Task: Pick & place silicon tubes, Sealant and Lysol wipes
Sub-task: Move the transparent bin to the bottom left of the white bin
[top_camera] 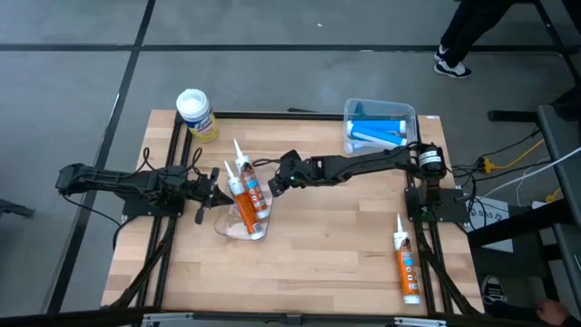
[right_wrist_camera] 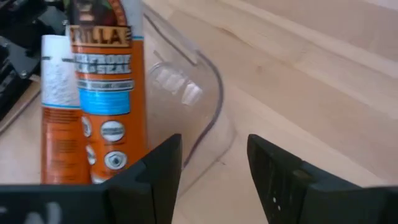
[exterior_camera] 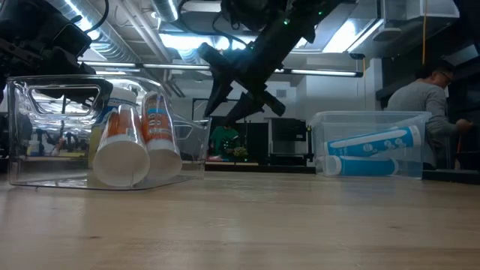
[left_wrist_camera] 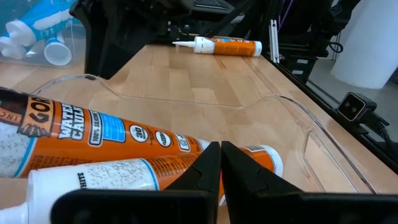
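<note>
Two orange tubes (top_camera: 247,195) are lodged in the clear bin (top_camera: 238,225). The right gripper (top_camera: 275,183), fingers partly open and empty, is held just beside the bin's far rim. The left gripper (top_camera: 218,193), fingers pressed together, is set against the bin's near side, probably to steady it. The Lysol wipes (top_camera: 195,113) stand well apart from the bin.

Bright ceiling strip lights (exterior_camera: 187,41) glare in the low view, leaving the arm under them a dark silhouette. From above, the tabletop (top_camera: 336,245) is evenly lit with soft, faint shadows. The right wrist view is blurred up close; the clear bin (right_wrist_camera: 205,93) wall catches pale reflections.
</note>
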